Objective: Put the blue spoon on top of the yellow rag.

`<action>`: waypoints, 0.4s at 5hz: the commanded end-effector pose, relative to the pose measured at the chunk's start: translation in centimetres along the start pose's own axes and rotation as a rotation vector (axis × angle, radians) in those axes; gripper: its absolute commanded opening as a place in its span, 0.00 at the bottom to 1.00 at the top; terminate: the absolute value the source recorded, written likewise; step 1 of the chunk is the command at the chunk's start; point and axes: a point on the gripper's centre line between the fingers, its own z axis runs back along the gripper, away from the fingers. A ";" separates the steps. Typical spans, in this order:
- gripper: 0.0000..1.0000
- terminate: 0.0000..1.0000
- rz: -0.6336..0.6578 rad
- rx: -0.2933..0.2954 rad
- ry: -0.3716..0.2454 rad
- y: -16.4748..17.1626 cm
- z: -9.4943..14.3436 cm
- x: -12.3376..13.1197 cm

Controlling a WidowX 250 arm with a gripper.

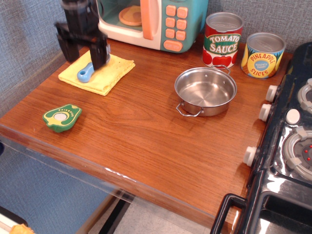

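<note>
The blue spoon lies on the yellow rag at the back left of the wooden table. Its light-blue handle end shows; its bowl is hidden behind my gripper. My gripper hangs just above the spoon with its two black fingers spread wide apart, holding nothing.
A green-and-yellow avocado toy lies near the front left edge. A steel pot sits mid-table. A toy microwave stands behind the rag. A tomato sauce can and a pineapple can stand at the back. A toy stove borders the right.
</note>
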 end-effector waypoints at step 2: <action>1.00 0.00 -0.023 0.018 0.019 -2.8 2.1 -2.3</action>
